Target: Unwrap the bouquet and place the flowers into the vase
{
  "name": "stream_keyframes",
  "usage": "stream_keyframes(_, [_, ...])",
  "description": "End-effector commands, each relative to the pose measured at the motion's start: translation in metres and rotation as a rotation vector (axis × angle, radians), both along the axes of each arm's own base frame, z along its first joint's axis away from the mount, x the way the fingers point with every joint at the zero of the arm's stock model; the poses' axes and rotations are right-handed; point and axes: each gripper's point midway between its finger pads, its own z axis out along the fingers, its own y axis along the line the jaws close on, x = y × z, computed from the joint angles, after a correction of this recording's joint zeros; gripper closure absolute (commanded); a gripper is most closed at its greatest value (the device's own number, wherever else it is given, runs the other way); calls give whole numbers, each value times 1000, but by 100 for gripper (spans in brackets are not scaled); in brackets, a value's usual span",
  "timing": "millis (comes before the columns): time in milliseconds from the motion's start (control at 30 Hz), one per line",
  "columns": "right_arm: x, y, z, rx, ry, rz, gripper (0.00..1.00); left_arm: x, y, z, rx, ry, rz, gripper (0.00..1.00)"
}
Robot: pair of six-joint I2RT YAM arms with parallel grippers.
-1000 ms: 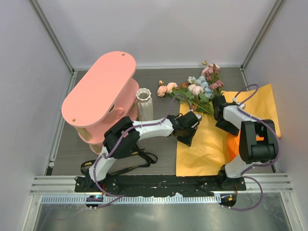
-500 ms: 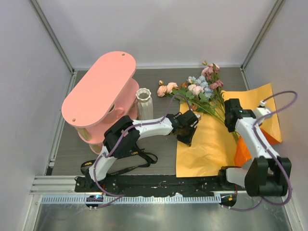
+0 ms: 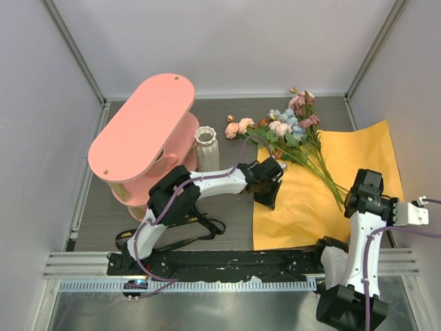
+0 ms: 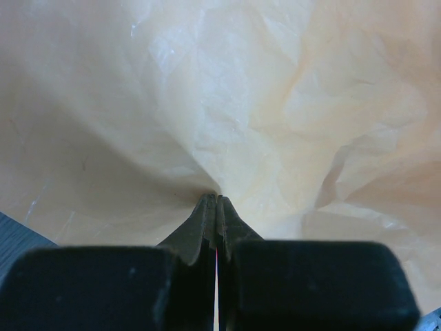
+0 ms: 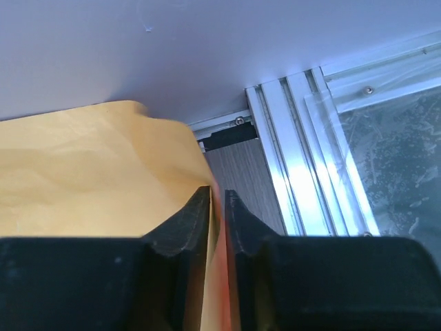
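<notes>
surroundings: white walls are enclosing a grey desk; a pink shelf is standing at the left, with the vase upright just beside it.
paper: the orange paper is lying spread flat on the right half of the desk, wrapping nothing.
flowers: the flowers are lying loose across the paper's far-left corner, near the vase but outside it.
axis: their long axis is running diagonally, with the heads pointing far and left toward the vase and the stem ends pointing near and right over the paper.
left tool: the left tool is clenching a pinch of paper at the sheet's left edge.
right tool: the right tool is opening by the paper's near-right edge, a thin orange line showing between its jaws.
ribbon: a dark strip is lying by the left arm's base, possibly the ribbon.
step: unwrapping is looking almost done; potting is not yet begun.
next move: this is calling for freeing the paper, gripping the stems low as one bunch, tipping them stem-down and threading the narrow neck.
</notes>
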Motion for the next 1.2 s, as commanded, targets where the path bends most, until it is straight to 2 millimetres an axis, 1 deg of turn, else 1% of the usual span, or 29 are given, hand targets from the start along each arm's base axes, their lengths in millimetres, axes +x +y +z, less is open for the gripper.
stream_keyframes(0, [-4, 1, -1, 19, -40, -45, 70, -9, 15, -27, 66, 33, -1, 100])
stream_keyframes(67, [-4, 0, 8, 14, -40, -38, 59, -8, 15, -25, 63, 28, -4, 100])
stream_keyframes(100, [-6, -1, 16, -5, -31, -31, 57, -8, 15, -25, 64, 28, -6, 100])
stream_keyframes(167, [2, -7, 47, -60, -72, 11, 53, -9, 15, -26, 61, 27, -7, 100])
stream_keyframes(200, [8, -4, 57, -52, -30, 117, 51, -11, 15, -27, 57, 37, -7, 100])
stream_keyframes(233, [26, -5, 80, -84, -84, 191, 51, -12, 14, -27, 53, 42, -10, 100])
stream_keyframes(300, [38, 0, 94, -73, -67, 271, 48, -12, 11, -27, 40, 48, -9, 100])
stream_keyframes(333, [49, 4, 111, -81, -107, 327, 46, -12, 9, -25, 35, 48, -13, 100])
stream_keyframes(400, [64, 8, 124, -72, -112, 418, 43, -11, 7, -22, 32, 46, -18, 100])
stream_keyframes(433, [81, 16, 133, -61, -127, 526, 39, -9, 7, -21, 32, 35, -19, 100])
stream_keyframes(467, [91, 20, 132, -48, -120, 581, 34, -9, 7, -18, 32, 32, -19, 100])
stream_keyframes(533, [120, 26, 107, 45, -50, 683, 30, -7, 6, -14, 25, 20, -22, 100])
stream_keyframes(567, [136, 36, 91, 111, -24, 777, 29, -7, 5, -13, 22, 19, -24, 100])
stream_keyframes(600, [149, 36, 65, 186, 30, 793, 26, -6, 2, -9, 12, 16, -26, 100])
stream_keyframes(667, [152, 37, 19, 327, 25, 701, 19, -7, 2, -8, 11, 19, -27, 100])
stream_keyframes(700, [148, 36, 5, 364, 16, 651, 20, -6, 2, -7, 11, 16, -26, 100])
stream_keyframes(733, [138, 35, -21, 408, 36, 595, 22, -6, 2, -7, 12, 16, -27, 100])
stream_keyframes(767, [128, 31, -34, 426, 9, 481, 25, -7, 5, -7, 22, 15, -29, 100])
stream_keyframes(800, [107, 15, -40, 378, 53, 365, 26, -7, 6, -7, 29, 15, -29, 100])
stream_keyframes(833, [85, 12, -56, 378, 96, 286, 27, -8, 7, -6, 31, 17, -31, 100])
stream_keyframes(867, [71, 6, -59, 344, 107, 230, 29, -8, 8, -3, 28, 15, -32, 100])
stream_keyframes(900, [42, -2, -70, 313, 155, 131, 30, -8, 8, -1, 26, 12, -33, 100])
stream_keyframes(967, [35, -9, -69, 280, 133, 122, 34, -7, 7, 10, 10, 3, -33, 100])
stream_keyframes(1000, [35, -10, -70, 285, 140, 154, 39, -7, 5, 15, -4, -1, -37, 98])
stream_keyframes(1033, [55, -11, -67, 276, 64, 218, 41, -7, 4, 20, -14, -6, -38, 96])
stream_keyframes(1067, [65, -11, -62, 264, 30, 270, 43, -5, 0, 35, -46, -23, -39, 93])
stream_keyframes(1100, [76, -10, -59, 262, 43, 359, 52, -5, -1, 42, -61, -29, -42, 91])
stream_keyframes(1133, [108, -2, -53, 275, -49, 501, 53, -6, -3, 52, -83, -39, -53, 88])
stream_keyframes(1167, [119, 2, -51, 284, -61, 562, 53, -5, -5, 68, -115, -60, -56, 81])
